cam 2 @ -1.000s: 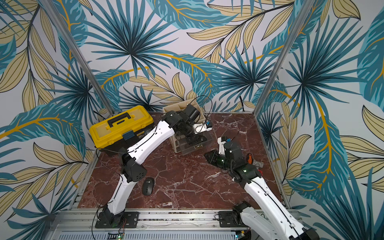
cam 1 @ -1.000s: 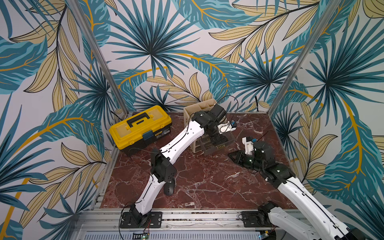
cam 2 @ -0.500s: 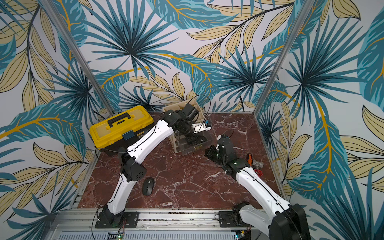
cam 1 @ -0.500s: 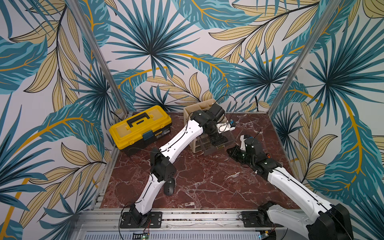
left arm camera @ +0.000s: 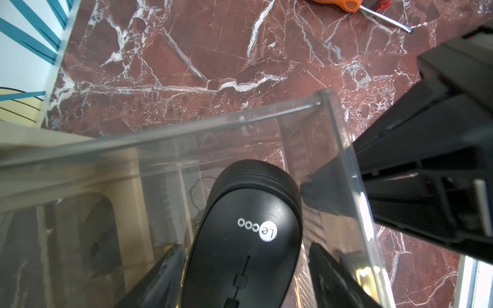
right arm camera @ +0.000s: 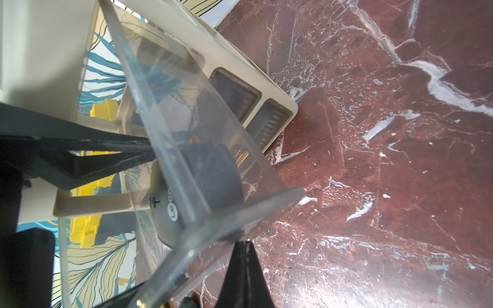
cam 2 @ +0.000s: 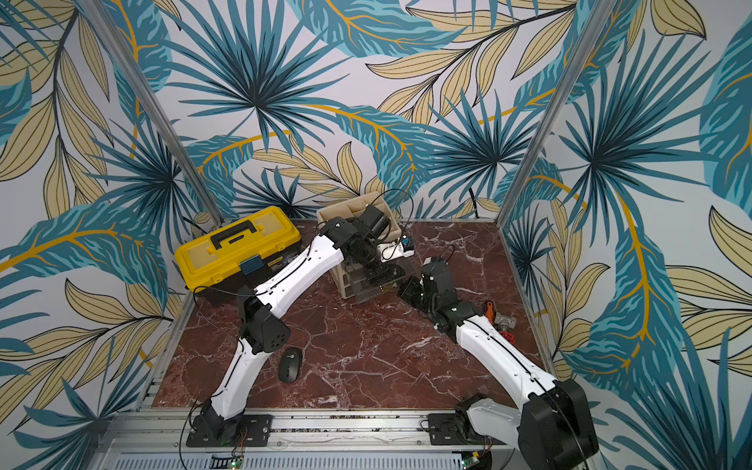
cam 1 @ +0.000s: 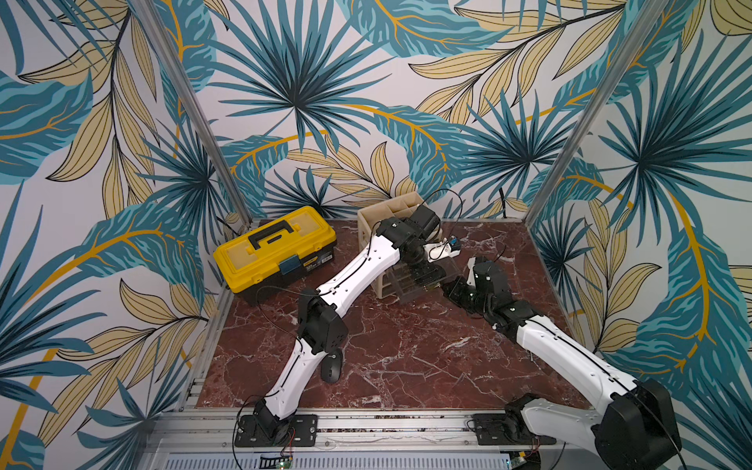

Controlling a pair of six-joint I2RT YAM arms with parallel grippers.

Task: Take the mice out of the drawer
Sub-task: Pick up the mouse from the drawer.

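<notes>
- Clear acrylic drawer (left arm camera: 186, 130) stands pulled out of a beige plastic organiser (cam 1: 388, 211). It sits at centre frame in both top views, just right of the yellow toolbox (cam 1: 274, 248).
- Mouse (left arm camera: 253, 202) lies flat inside the drawer. Matt black oval shell, ribbed band round the rounded tail, round white logo, scroll wheel on the midline.
- Key relation: left tool (left arm camera: 245, 246) sits directly over the mouse, one finger on each flank. The long axis runs away from the wrist, tail toward one clear wall, so the fingers would close across the short axis.
- Left tool stands wide. One finger (left arm camera: 170, 266) touches the shell and the other shows a thin gap. Not yet gripped, by my reading.
- Right tool (right arm camera: 241, 256) is pinched closed with nothing between. Its tip rests against the outside of the adjoining wall, near a corner, probably steadying the drawer. The left arm is plainly nearer the mouse.
- Second mouse (cam 1: 330, 368) is already out on the red marble surface (cam 1: 407, 358), lower centre of frame, beside the left arm.
- Handling guess: the shell is slick and curved and the walls are close, so the lift wants a firm squeeze low on the flanks.
</notes>
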